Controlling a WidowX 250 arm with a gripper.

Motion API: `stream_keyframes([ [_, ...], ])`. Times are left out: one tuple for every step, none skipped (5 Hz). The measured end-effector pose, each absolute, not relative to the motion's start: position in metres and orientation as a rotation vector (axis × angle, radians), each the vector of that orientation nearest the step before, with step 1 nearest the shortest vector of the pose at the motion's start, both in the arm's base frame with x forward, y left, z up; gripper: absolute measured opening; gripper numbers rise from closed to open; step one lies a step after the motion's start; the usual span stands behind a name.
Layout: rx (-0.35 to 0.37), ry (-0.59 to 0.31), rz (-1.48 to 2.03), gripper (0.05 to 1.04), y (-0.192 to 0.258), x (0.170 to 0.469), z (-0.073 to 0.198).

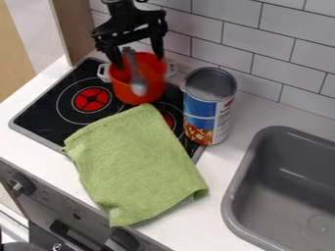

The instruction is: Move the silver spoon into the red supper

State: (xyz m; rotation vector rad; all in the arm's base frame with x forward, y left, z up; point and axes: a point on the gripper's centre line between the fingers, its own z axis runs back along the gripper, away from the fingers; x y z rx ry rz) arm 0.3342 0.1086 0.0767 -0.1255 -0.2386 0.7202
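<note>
Below me (138, 58) is a white counter (252, 115); a flat black stove (46, 109) and a gray sink (237, 188) are set in it; a red pot (124, 87) sits on the stove; a tall can (212, 117) stands at its edge; a green cloth (136, 162) lies over stove and counter.

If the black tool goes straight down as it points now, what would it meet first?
Probably the red pot, beneath the tool; the silver spoon shows between its fingers, but this slanted view leaves depth unclear.
</note>
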Motion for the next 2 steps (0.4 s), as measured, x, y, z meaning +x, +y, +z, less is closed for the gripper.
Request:
stream_keyframes([
  [-0.1,-0.302,0.675,1.001,0.123,0.319,0.097],
  [-0.099,-0.315,0.631,1.001,0.134,0.295,0.103],
])
